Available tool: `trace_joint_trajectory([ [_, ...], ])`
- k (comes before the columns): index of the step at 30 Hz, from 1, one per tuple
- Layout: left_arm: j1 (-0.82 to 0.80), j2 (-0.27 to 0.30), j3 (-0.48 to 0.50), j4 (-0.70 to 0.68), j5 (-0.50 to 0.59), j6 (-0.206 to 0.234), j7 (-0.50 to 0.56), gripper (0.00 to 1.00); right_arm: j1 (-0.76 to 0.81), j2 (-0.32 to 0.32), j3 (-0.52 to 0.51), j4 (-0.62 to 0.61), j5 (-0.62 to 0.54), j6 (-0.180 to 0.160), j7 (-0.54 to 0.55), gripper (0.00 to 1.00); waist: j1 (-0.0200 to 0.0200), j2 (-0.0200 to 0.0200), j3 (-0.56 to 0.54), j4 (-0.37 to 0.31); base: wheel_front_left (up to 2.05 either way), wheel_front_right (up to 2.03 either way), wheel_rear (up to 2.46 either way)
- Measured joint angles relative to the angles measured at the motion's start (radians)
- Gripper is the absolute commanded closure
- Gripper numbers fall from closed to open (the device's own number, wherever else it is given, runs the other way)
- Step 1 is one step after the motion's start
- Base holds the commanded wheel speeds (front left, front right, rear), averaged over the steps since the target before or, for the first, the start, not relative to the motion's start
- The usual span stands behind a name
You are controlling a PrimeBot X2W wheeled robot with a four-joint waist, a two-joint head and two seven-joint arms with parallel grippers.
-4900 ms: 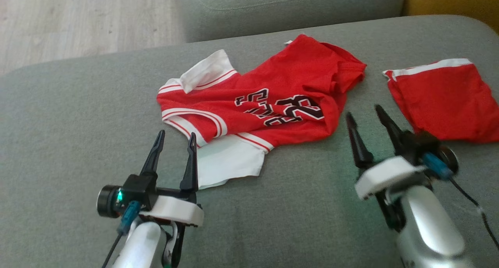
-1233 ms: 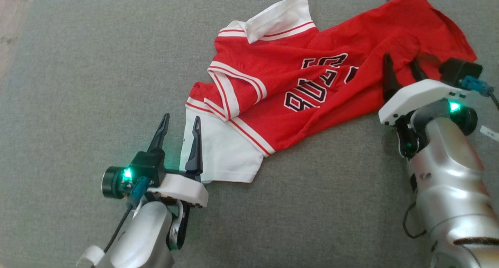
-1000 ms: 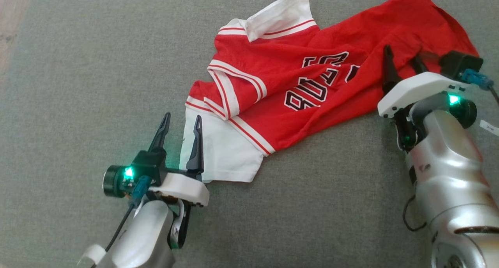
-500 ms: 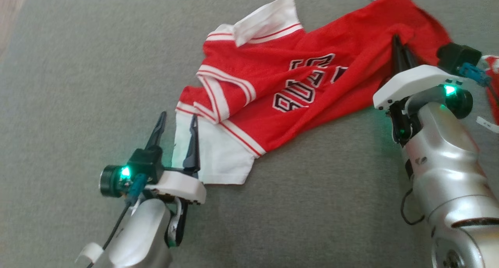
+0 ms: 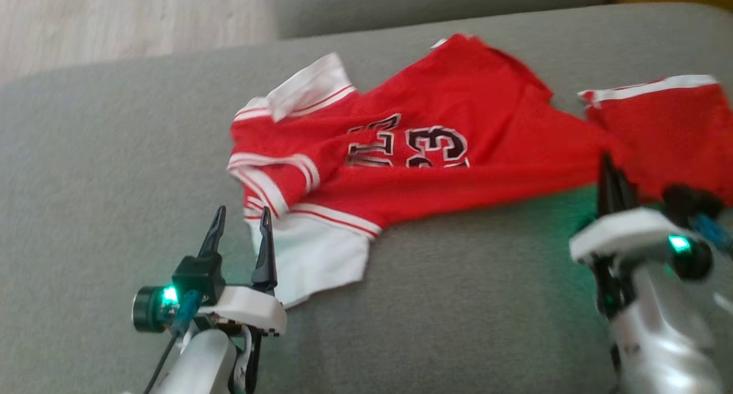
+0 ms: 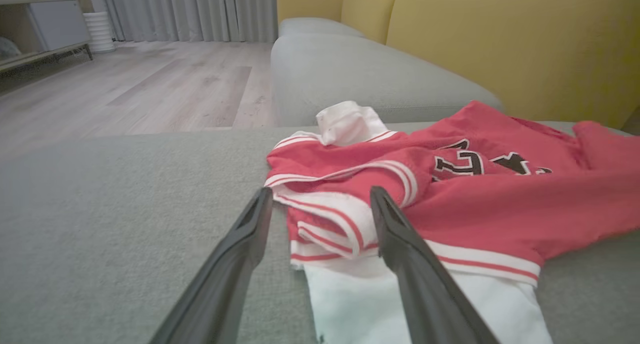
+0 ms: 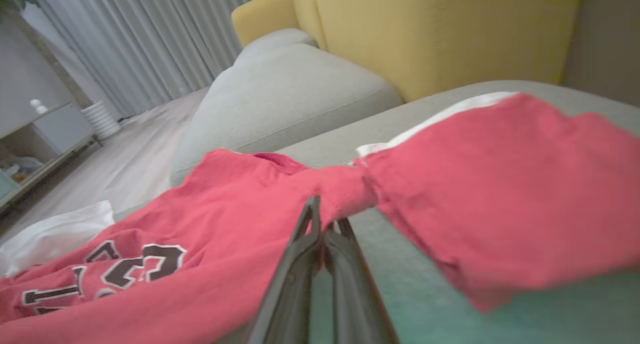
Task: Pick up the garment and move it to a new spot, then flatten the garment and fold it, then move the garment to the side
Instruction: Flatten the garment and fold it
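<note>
The right gripper (image 5: 610,170) is drawing the jersey (image 5: 435,176) out by a pinched fold.

Its jaws, parted over the cloth a second ago, are now clenching a bunch of the thin red mesh, which is stretching taut toward the right edge of the grey sofa cushion (image 5: 103,170); creases are easing and the black-and-white number is showing more fully, so the flattening looks under way; the left gripper (image 5: 242,213) is hovering with jaws released over the edge of the limp white sleeve (image 5: 312,256) near the cushion's front edge; the jersey is lying across the cushion's middle, its pulled corner just beside a second red garment (image 5: 670,130).
</note>
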Motion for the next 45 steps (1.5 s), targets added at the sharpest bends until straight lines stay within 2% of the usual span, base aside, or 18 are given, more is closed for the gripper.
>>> trace_joint_trajectory([
  [2, 0.006, 0.000, -0.003, -0.004, 0.000, 0.004, 0.000, 0.00, 0.049, 0.001, -0.042, -0.031, -0.021, 0.000, 0.000, 1.00, 0.0000, 0.0000, -0.019, -0.020, 0.00, 0.00, 0.00],
  [8, 0.009, 0.000, -0.007, -0.011, -0.010, 0.005, 0.002, 0.00, 0.144, 0.007, -0.078, -0.100, -0.024, 0.000, 0.041, 1.00, 0.0000, 0.0000, -0.052, -0.052, 0.00, 0.00, 0.00],
  [9, 0.010, 0.000, -0.008, -0.012, -0.010, 0.005, 0.002, 0.00, 0.158, 0.009, -0.082, -0.110, -0.026, 0.000, 0.049, 0.75, 0.0000, 0.0000, -0.056, -0.055, 0.00, 0.00, 0.00],
  [10, 0.012, 0.000, -0.008, -0.012, -0.010, 0.005, 0.002, 0.00, 0.169, 0.012, -0.091, -0.122, -0.038, 0.000, 0.054, 0.75, 0.0000, 0.0000, -0.059, -0.057, 0.00, 0.00, 0.00],
  [11, 0.015, 0.000, -0.009, -0.013, -0.010, 0.005, 0.005, 0.00, 0.180, 0.014, -0.104, -0.136, -0.057, 0.000, 0.055, 0.00, 0.0001, 0.0000, -0.061, -0.057, 0.00, 0.00, 0.00],
  [16, 0.029, 0.001, -0.012, -0.014, -0.016, 0.005, 0.006, 0.00, 0.200, 0.013, -0.111, -0.231, -0.107, 0.000, 0.056, 0.00, 0.0001, 0.0000, -0.071, -0.049, 0.00, 0.00, 0.00],
  [23, 0.029, 0.004, -0.016, -0.027, -0.020, 0.006, 0.006, 0.00, 0.224, 0.013, 0.046, -0.431, -0.121, 0.000, 0.038, 0.00, 0.0002, 0.0000, -0.075, -0.027, 0.00, 0.00, 0.00],
  [28, 0.029, 0.012, -0.016, -0.031, -0.020, 0.006, 0.006, 0.00, 0.306, 0.013, 0.082, -0.480, -0.121, 0.000, 0.048, 0.00, 0.0002, 0.0000, -0.067, -0.019, 0.00, 0.00, 0.00],
  [32, 0.021, 0.036, -0.020, -0.041, -0.020, 0.000, 0.017, 0.00, 0.314, 0.013, 0.100, -0.511, -0.118, 0.000, 0.058, 0.00, 0.0002, 0.0000, -0.053, -0.031, 0.00, 0.00, 0.00],
  [35, -0.018, 0.070, -0.034, -0.048, -0.015, -0.030, 0.048, 0.00, 0.314, 0.013, 0.108, -0.526, -0.114, 0.000, 0.063, 0.00, 0.0002, 0.0000, -0.037, -0.045, 0.00, 0.00, 0.00],
  [38, -0.125, 0.118, -0.035, -0.050, -0.014, -0.083, 0.108, 0.00, 0.311, 0.013, 0.120, -0.533, -0.108, 0.000, 0.063, 0.00, 0.0002, 0.0000, -0.015, -0.065, 0.00, 0.00, 0.00],
  [40, -0.223, 0.158, -0.036, -0.027, -0.017, -0.135, 0.193, 0.00, 0.302, 0.013, 0.126, -0.539, -0.098, 0.000, 0.063, 0.00, 0.0003, 0.0000, 0.005, -0.080, 0.00, 0.00, 0.00],
  [42, -0.321, 0.194, -0.041, 0.021, -0.037, -0.206, 0.296, 0.00, 0.288, 0.013, 0.130, -0.543, -0.089, 0.000, 0.063, 0.00, 0.0004, 0.0000, 0.027, -0.096, 0.00, 0.00, 0.00],
  [45, -0.430, 0.234, -0.062, 0.116, -0.081, -0.267, 0.476, 0.00, 0.264, 0.012, 0.144, -0.544, -0.074, 0.000, 0.056, 0.00, 0.0004, 0.0000, 0.063, -0.124, 0.00, 0.00, 0.00],
])
